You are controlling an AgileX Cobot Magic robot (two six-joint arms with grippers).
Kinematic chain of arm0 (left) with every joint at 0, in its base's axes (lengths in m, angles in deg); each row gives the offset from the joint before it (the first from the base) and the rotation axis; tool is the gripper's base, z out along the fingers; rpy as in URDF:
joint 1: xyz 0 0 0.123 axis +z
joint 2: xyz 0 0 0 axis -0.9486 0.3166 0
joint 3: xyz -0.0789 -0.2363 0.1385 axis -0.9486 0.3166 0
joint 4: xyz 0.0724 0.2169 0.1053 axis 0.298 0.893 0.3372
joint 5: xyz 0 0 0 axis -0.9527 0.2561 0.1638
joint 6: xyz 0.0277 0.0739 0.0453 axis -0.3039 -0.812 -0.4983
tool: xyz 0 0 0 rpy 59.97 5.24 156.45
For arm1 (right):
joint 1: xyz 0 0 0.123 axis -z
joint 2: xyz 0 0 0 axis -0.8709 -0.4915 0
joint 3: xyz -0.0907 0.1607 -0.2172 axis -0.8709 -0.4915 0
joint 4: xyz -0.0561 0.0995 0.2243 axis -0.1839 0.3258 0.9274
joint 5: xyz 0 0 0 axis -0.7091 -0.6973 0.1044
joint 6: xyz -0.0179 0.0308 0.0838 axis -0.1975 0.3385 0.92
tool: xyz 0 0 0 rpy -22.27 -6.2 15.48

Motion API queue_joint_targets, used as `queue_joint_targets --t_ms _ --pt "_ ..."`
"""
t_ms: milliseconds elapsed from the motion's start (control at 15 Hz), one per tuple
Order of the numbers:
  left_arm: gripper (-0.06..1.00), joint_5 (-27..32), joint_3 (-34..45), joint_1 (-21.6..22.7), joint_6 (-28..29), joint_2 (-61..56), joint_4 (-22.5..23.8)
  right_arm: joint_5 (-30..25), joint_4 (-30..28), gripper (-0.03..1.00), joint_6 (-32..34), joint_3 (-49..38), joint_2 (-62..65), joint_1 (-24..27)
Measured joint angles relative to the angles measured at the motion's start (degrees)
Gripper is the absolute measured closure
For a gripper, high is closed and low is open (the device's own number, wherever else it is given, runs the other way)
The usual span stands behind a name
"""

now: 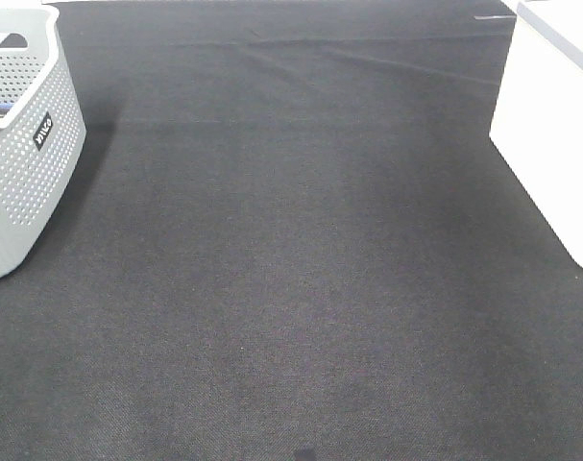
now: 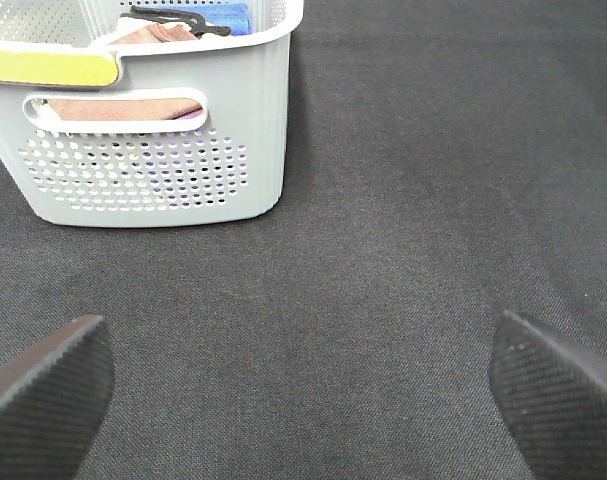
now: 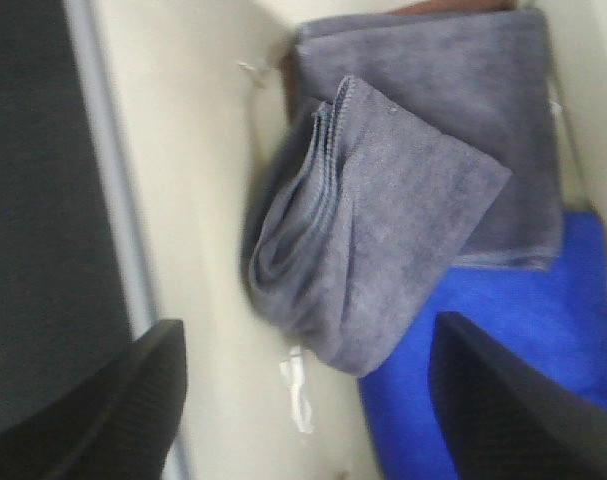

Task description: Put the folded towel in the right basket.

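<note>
Left gripper (image 2: 301, 400): jaws spread wide, empty, over the tabletop (image 2: 403, 200); grey basket (image 2: 153, 150) beyond. Right gripper (image 3: 308, 400): jaws part open, empty, above the right basket (image 3: 183, 150). Folded towel (image 3: 383, 230) lies inside it, clear of both jaws, atop a blue cloth (image 3: 503, 380) and another grey towel (image 3: 463, 80).

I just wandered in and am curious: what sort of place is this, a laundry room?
Probably a test bench for towel sorting, not a laundry: a black cloth worktop, a grey perforated basket on one side, and a white basket opposite holding a folded grey towel.
</note>
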Motion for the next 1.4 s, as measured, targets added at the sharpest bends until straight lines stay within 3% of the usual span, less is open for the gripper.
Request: queue_joint_targets --t_ms 533,667,800,1400 --pt "-0.02 0.0 0.0 0.0 0.0 0.0 0.0 0.1 1.0 0.31 0.2 -3.0 7.8 -13.9" --pt "-0.02 0.0 0.0 0.0 0.0 0.0 0.0 0.1 1.0 0.31 0.7 -13.1 15.3 -14.8" --pt "-0.02 0.0 0.0 0.0 0.0 0.0 0.0 0.2 0.3 0.31 1.1 -17.3 18.3 -14.8" --pt "-0.02 0.0 0.0 0.0 0.0 0.0 0.0 0.2 -2.1 0.31 2.1 -61.7 53.3 -14.8"
